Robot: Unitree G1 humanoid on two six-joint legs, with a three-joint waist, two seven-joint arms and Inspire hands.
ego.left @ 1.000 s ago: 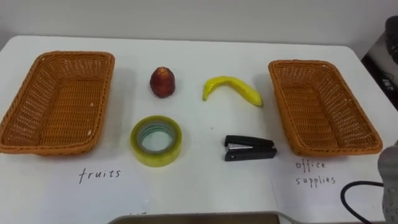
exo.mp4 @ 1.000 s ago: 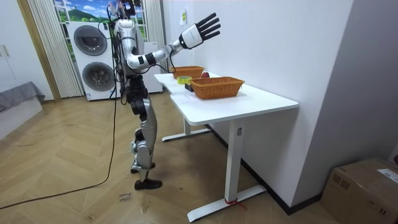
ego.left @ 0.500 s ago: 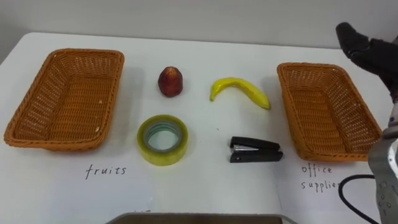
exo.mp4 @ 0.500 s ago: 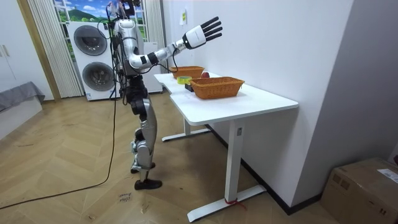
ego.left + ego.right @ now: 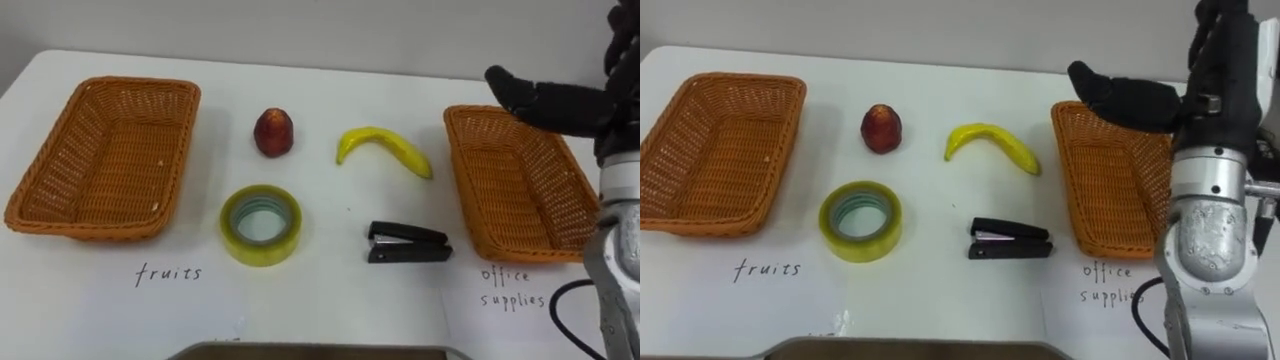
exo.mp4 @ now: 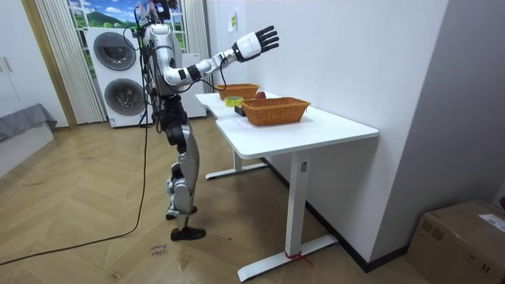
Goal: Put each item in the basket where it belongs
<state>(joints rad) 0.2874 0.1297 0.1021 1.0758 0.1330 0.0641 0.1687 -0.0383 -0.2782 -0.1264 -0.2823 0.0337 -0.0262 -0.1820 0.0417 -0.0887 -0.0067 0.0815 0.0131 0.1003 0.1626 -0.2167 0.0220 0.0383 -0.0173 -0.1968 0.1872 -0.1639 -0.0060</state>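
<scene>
Banana (image 5: pixel 385 150) — long axis left-right, ends toward robot; stapler (image 5: pixel 408 243) likewise left-right.

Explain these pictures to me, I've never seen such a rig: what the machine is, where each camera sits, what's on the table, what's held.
The machine is a two-legged humanoid robot standing at a white table. The room view comes from a camera standing some way off. The two eye views come from a stereo camera on the robot's head, looking down at the table. On the table are two empty wicker baskets, the left basket and the right basket. Between them lie a red fruit, a banana, a tape and a stapler. The right robot hand is raised in the air, fingers straight, holding nothing.
</scene>
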